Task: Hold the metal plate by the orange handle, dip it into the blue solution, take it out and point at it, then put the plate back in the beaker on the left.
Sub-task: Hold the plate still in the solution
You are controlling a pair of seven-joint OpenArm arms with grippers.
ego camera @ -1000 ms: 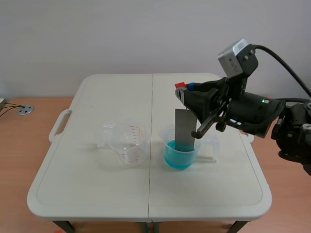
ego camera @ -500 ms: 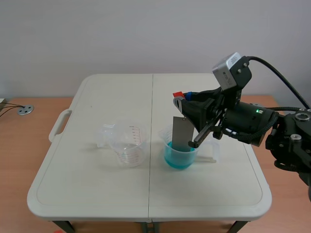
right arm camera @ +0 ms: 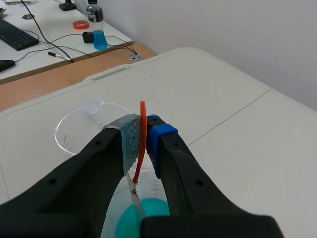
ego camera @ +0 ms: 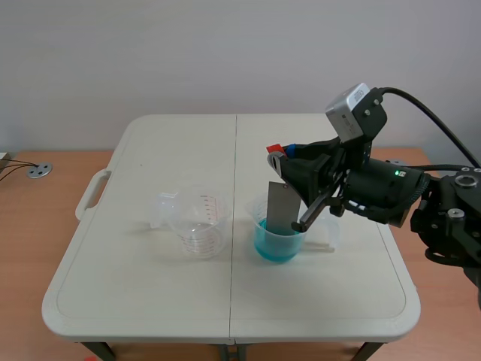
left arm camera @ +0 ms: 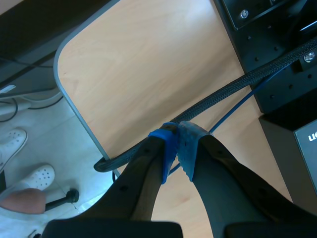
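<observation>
My right gripper (ego camera: 280, 151) is shut on the orange handle (ego camera: 276, 148) of the grey metal plate (ego camera: 282, 207). The plate hangs down from it, a little tilted, with its lower end inside the beaker of blue solution (ego camera: 279, 229). In the right wrist view the thin orange handle (right arm camera: 142, 134) is pinched between the pads of the right gripper (right arm camera: 141, 141), and the blue solution (right arm camera: 148, 213) lies directly below. The clear beaker (ego camera: 198, 220) stands to the left, its rim (right arm camera: 91, 114) visible ahead of the fingers. My left gripper (left arm camera: 176, 148) is shut on nothing, off the table, over a wooden desk (left arm camera: 143, 74).
The white folding table (ego camera: 150, 286) has bare surface at the front and along the left. Black cables (left arm camera: 223, 94) and a black case run under the left gripper. A side desk with a keyboard (right arm camera: 17, 34) and a bottle (right arm camera: 96, 27) stands beyond the table.
The right arm lowered and tilted, sinking the plate deeper into the blue beaker over the first half second. Since then it has hardly moved.
</observation>
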